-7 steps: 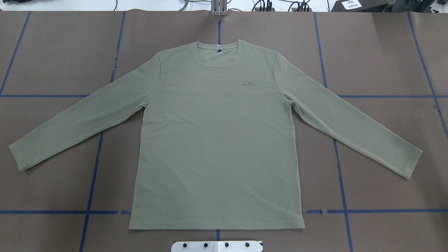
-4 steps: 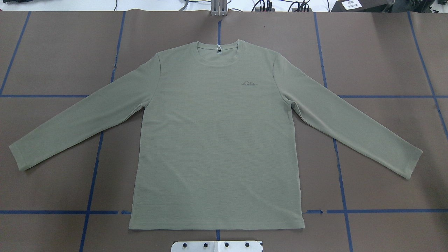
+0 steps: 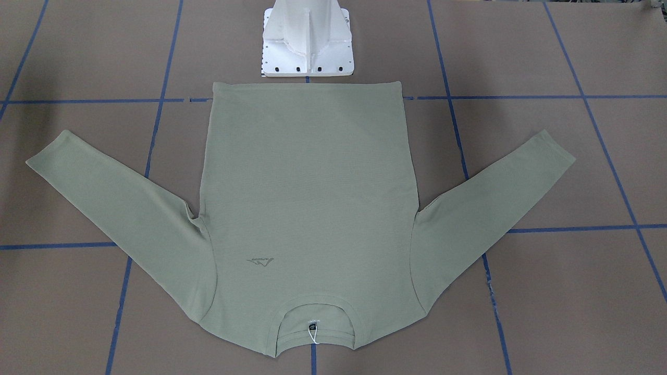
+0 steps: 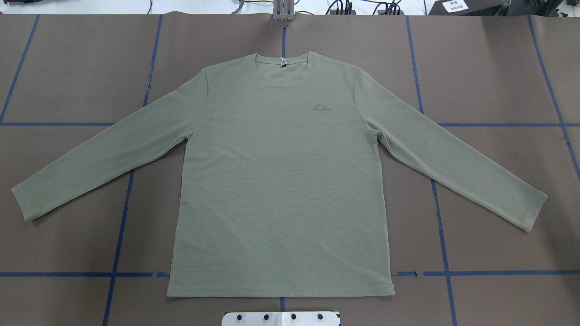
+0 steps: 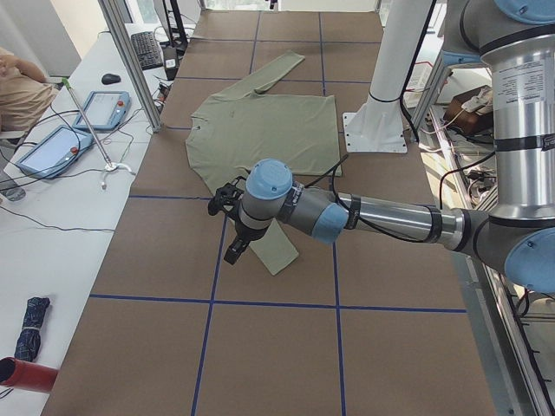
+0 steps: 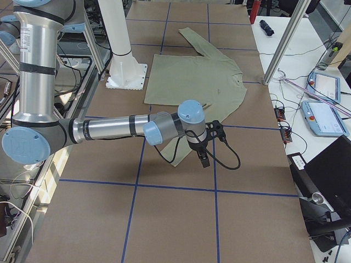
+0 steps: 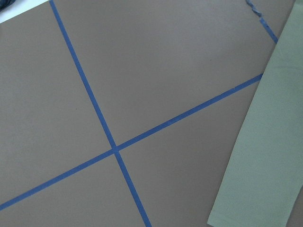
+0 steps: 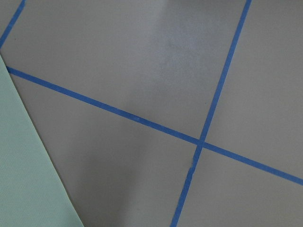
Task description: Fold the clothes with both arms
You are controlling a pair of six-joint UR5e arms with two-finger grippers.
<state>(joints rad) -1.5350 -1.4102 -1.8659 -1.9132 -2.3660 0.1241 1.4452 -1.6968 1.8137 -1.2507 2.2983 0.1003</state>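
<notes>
The clothes are one sage-green long-sleeved shirt (image 4: 281, 181), lying flat and face up on the brown table, with both sleeves spread out and down. Its collar (image 3: 312, 317) points away from the robot. Neither gripper shows in the overhead or front views. In the exterior left view my left gripper (image 5: 232, 250) hangs just outside the left sleeve's cuff (image 5: 282, 253). In the exterior right view my right gripper (image 6: 203, 159) hangs by the right cuff (image 6: 176, 158). I cannot tell if either is open or shut. Each wrist view shows a strip of sleeve (image 7: 265, 156) (image 8: 23, 165).
The white pedestal base (image 3: 307, 47) stands just behind the shirt's hem. Blue tape lines (image 4: 118, 226) grid the brown table cover. Side benches hold tablets (image 5: 104, 108) (image 6: 326, 87) and cables. A person (image 5: 17, 87) sits at the exterior left view's edge.
</notes>
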